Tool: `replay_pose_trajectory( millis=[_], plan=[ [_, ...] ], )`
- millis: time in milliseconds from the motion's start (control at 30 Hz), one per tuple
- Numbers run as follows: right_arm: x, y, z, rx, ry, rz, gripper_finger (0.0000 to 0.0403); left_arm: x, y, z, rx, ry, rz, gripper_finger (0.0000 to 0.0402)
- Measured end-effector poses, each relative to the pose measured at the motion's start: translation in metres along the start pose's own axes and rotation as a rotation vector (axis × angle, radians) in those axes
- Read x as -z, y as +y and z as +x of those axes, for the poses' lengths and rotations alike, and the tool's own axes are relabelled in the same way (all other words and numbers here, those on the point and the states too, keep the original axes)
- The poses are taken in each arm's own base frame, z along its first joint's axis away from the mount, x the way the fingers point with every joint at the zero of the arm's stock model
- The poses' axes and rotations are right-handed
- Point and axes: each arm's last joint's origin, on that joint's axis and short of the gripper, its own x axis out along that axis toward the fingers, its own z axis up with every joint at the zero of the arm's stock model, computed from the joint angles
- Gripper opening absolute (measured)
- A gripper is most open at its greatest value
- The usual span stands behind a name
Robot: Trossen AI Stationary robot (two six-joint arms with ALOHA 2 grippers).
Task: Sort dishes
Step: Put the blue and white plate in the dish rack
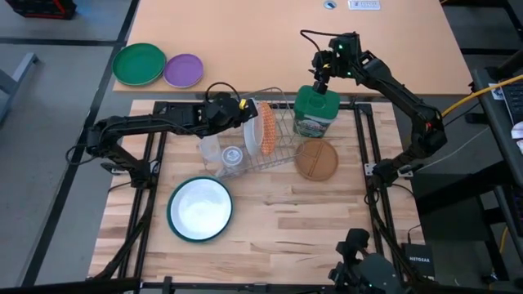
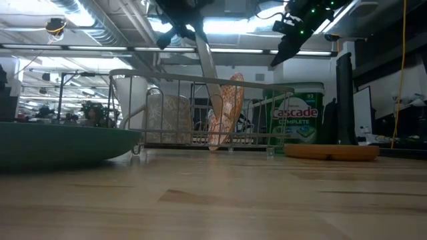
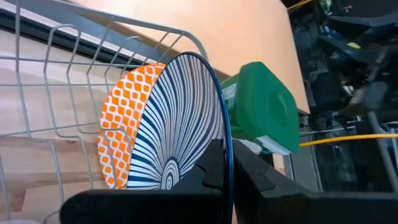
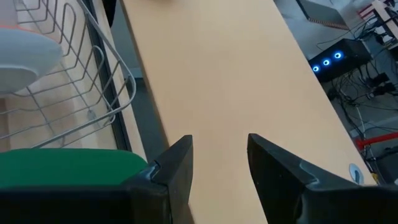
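**Striped plate held on edge over the rack**

The left wrist view alone shows the left gripper [image 3: 227,177] clamped on the striped plate's [image 3: 177,124] rim. The plate stands on edge in the wire rack [image 1: 274,147], beside the orange plate [image 3: 124,118]. The right gripper [image 4: 219,155], fingers spread, hovers above the green canister [image 1: 316,110].

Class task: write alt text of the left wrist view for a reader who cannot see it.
The left gripper is shut on the rim of a blue-and-white radial-striped round plate, held upright in a wire dish rack against an orange patterned plate. A green lidded canister stands behind.
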Motion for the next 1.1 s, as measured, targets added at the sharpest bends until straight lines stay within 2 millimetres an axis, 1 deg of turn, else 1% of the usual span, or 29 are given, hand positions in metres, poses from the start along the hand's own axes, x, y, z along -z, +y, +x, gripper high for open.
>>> replay_pose_trajectory(
  millis=[333,400,633,800,1000,1100],
  plan=[
    [0.001,0.002,0.001,-0.03,0.002,0.003,0.0156,0.004,0.009,0.017,-0.075,0.004,-0.027,0.0],
    [0.002,0.002,0.001,-0.038,0.005,0.004,0.0156,0.002,0.01,0.019,-0.087,-0.001,-0.041,0.0],
    [0.005,0.006,0.005,-0.093,0.021,0.011,0.0156,0.0,0.018,0.039,-0.139,-0.016,-0.078,0.0],
    [0.009,0.009,0.014,-0.151,0.04,0.022,0.0156,-0.005,0.022,0.048,-0.157,-0.031,-0.093,0.0],
    [0.017,0.013,0.034,-0.191,0.085,0.031,0.0156,-0.008,0.027,0.055,-0.179,-0.017,-0.09,0.0],
    [0.021,0.015,0.044,-0.211,0.109,0.037,0.0156,-0.005,0.029,0.061,-0.193,0.0,-0.084,0.0002]
  ],
)
